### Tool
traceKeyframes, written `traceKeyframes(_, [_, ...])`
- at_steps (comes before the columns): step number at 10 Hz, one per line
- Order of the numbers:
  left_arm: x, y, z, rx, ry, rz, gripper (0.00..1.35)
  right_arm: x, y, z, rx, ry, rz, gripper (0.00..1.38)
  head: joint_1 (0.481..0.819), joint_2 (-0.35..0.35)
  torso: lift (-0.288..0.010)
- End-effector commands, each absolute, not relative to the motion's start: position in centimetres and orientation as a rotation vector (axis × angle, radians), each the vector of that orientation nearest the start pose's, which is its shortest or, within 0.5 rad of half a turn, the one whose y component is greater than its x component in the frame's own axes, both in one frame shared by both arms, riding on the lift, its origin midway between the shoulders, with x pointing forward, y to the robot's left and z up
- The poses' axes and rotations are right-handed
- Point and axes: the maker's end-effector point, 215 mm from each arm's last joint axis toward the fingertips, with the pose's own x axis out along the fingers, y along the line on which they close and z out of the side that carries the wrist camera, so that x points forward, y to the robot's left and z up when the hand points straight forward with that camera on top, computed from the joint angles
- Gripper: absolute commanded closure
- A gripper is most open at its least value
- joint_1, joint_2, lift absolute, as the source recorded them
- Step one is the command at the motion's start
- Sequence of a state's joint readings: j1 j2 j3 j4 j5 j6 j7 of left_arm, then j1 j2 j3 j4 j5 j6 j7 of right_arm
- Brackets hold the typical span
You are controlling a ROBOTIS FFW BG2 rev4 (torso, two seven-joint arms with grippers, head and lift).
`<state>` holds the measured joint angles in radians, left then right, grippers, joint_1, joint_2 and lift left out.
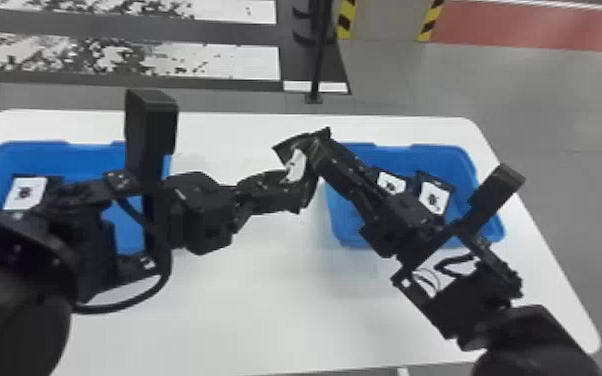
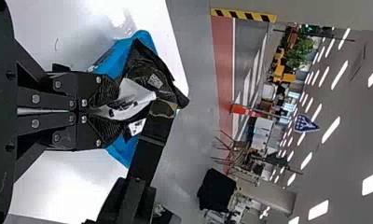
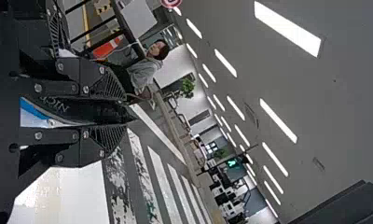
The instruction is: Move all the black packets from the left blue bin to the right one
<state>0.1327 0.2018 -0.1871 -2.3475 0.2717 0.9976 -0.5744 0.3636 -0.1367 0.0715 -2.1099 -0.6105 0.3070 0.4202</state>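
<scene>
held packet [image 1: 296, 165]: up over worktop [image 1: 265, 300], 12 o'clock, between bins
left fingers [image 2: 103, 88]: clamped on white-label part
right fingers [image 3: 106, 139]: closing on packet
why: likely handover, right side to finish
left arm [image 1: 200, 212]: reaching past left bin [image 1: 85, 160], aimed 3 o'clock
right arm [image 1: 390, 215]: slanting across right bin [image 1: 340, 222], aimed 11 o'clock
left bin, 9 o'clock: one packet [image 1: 25, 193] seen
right bin, 3 o'clock: two packets [image 1: 435, 196] seen
</scene>
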Motion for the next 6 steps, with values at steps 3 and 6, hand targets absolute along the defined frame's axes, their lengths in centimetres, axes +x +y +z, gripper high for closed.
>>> traceKeyframes(3, [41.37, 1.84, -28.86, -0.104, 0.404, -0.917, 1.2, 43.03, -6.35, -28.01, 0.554, 0.107, 0.723, 1.29, 0.695, -0.076, -0.14])
traceKeyframes(6, [41.29, 2.26, -29.11, -0.117, 0.408, -0.909, 1.2, 43.41, -7.33, -27.82, 0.534, 0.094, 0.706, 1.29, 0.695, -0.061, -0.14])
